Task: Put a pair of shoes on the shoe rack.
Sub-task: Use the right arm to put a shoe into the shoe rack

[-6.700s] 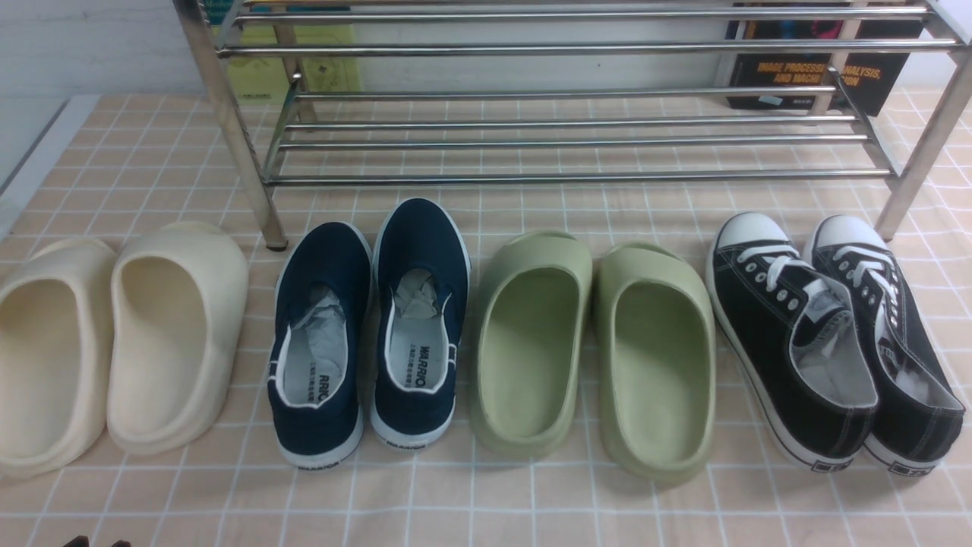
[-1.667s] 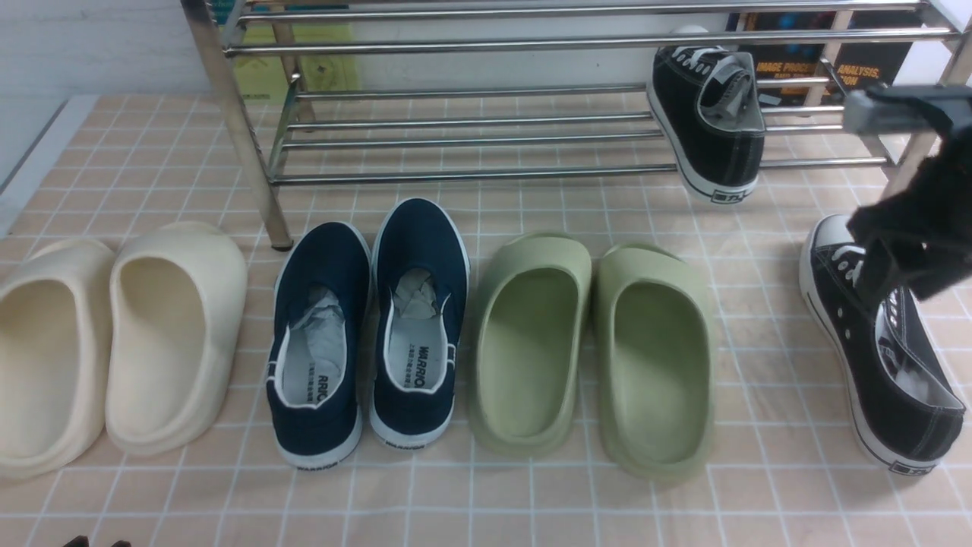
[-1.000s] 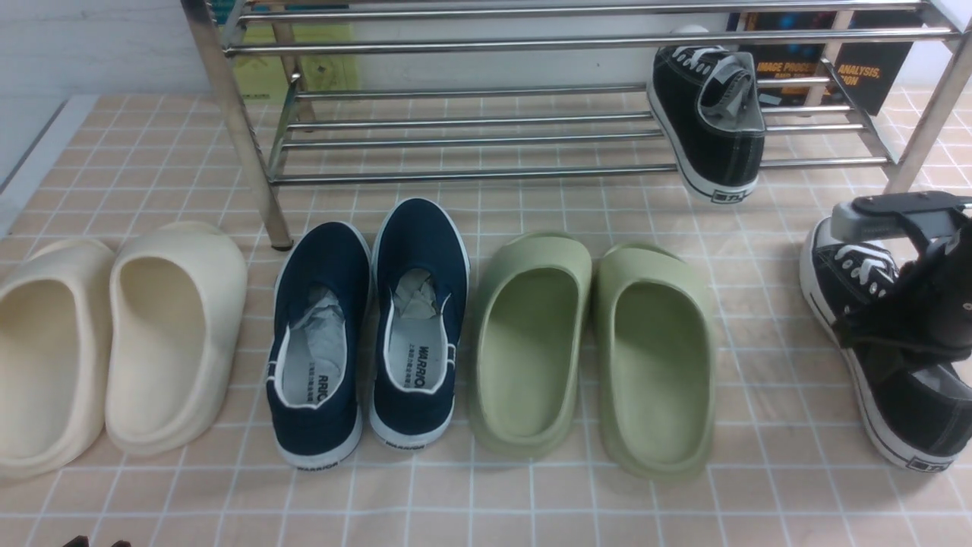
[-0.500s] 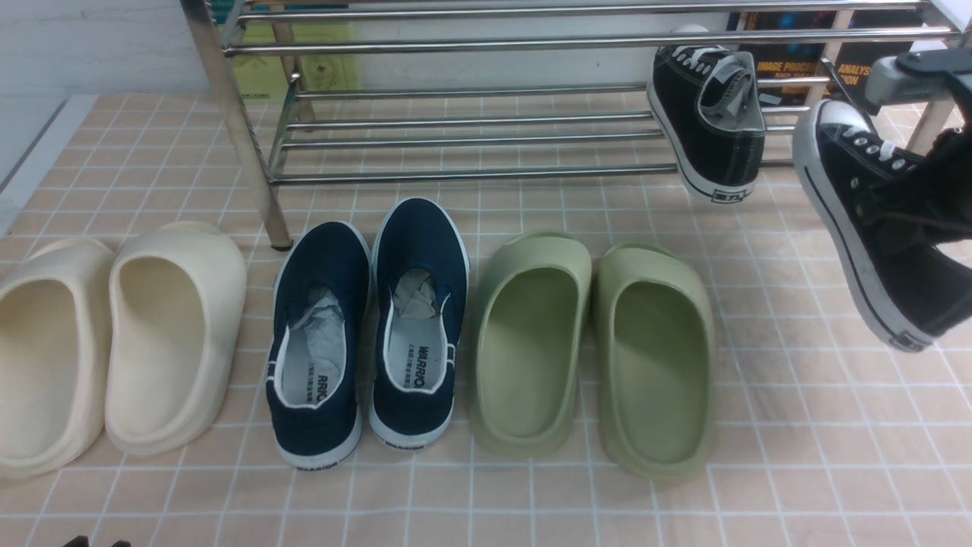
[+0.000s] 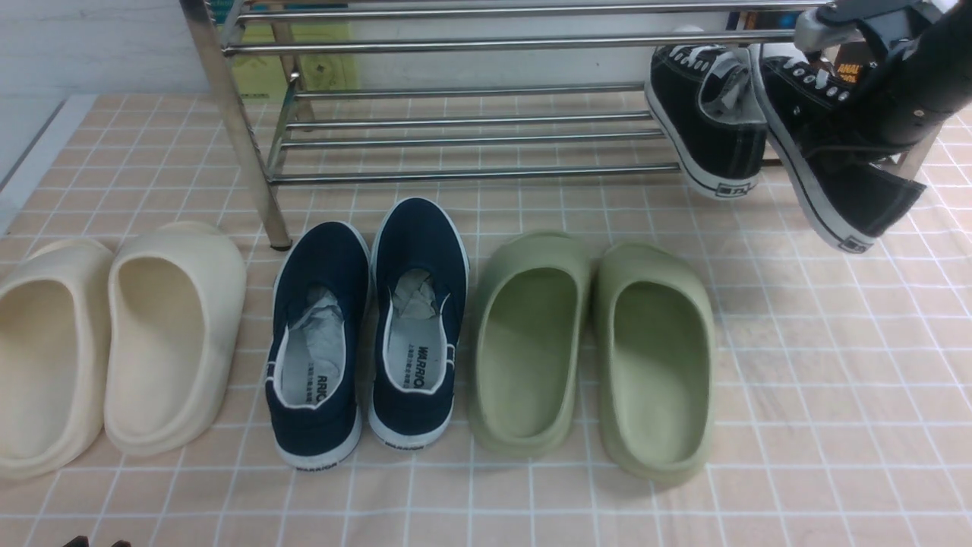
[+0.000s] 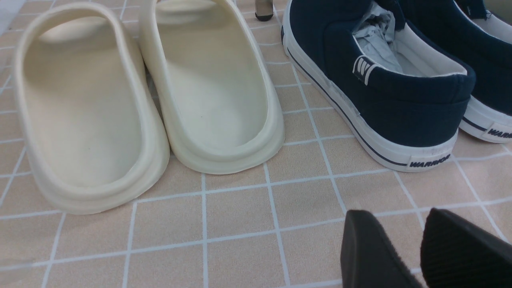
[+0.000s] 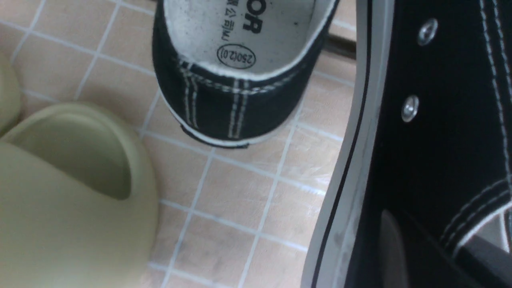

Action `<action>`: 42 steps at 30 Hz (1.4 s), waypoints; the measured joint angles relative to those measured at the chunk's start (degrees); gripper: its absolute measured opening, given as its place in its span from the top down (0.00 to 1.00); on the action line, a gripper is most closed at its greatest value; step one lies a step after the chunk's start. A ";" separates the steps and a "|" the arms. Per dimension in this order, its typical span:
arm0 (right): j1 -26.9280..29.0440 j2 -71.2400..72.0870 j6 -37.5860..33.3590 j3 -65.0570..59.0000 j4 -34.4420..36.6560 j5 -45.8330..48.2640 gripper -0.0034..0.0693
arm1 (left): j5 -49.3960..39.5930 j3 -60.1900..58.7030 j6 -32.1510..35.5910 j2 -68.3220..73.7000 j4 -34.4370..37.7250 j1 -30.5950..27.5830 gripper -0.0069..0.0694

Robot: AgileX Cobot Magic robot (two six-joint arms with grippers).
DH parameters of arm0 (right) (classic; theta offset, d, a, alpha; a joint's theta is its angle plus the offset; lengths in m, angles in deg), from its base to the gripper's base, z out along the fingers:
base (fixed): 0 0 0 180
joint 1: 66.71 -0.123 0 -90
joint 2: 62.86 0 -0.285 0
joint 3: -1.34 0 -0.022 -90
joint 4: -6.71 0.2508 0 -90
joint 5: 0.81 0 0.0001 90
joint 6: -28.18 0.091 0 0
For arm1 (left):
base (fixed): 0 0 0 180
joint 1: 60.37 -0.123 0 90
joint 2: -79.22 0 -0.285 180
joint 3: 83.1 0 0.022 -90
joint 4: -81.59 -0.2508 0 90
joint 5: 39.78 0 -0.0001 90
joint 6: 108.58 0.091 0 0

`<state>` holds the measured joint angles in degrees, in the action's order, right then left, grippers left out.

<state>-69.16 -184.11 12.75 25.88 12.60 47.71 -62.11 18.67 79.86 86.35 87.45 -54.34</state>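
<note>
Nearly done: 1 black sneaker (image 5: 710,114) on rack (image 5: 471,174) left of right claw (image 5: 824,144), which pinches sneaker 2 (image 5: 873,194), unreleased.

Runs back over a beige-pink floor with a white grid (image 5: 531,501), dully shiny at right, to a whitish wall (image 5: 531,68). Shows a yellow-green printed panel (image 5: 326,70) by the wall and a pale grey strip (image 5: 45,163) at left.

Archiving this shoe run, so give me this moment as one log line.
right gripper: jaws shut on second black sneaker | first black sneaker: on chrome rack | left gripper: jaws apart, holding nothing
</note>
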 joint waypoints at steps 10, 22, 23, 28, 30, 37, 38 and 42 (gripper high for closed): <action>-0.06 -10.90 -0.22 16.27 -1.94 2.42 0.95 | 0.00 0.00 0.00 0.00 0.00 0.00 0.59; -0.41 -14.19 -2.88 20.19 -4.27 2.46 0.88 | 0.00 0.00 0.00 0.00 0.00 0.00 0.59; -0.35 -14.19 -3.02 20.31 -4.72 1.95 0.85 | 0.00 0.00 0.00 0.00 0.00 0.00 0.59; 0.00 -13.79 -1.53 20.43 -3.97 2.53 0.59 | 0.00 0.00 0.00 0.00 0.00 0.00 0.59; 0.00 -12.91 0.42 20.43 -2.77 4.52 0.50 | 0.00 0.00 0.00 0.00 0.00 0.00 0.59; 0.00 -7.50 6.35 20.43 2.24 14.40 0.49 | 0.00 0.00 0.00 0.00 0.00 0.00 0.59; 0.00 -6.05 6.53 20.43 3.28 16.31 0.53 | 0.00 0.00 0.00 0.00 0.00 0.00 0.59; 0.00 0.44 4.87 20.43 9.77 21.82 0.72 | 0.00 0.00 0.00 0.00 0.00 0.00 0.59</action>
<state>-69.16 -183.67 17.62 46.31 22.38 69.53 -62.11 18.67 79.86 86.35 87.45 -54.34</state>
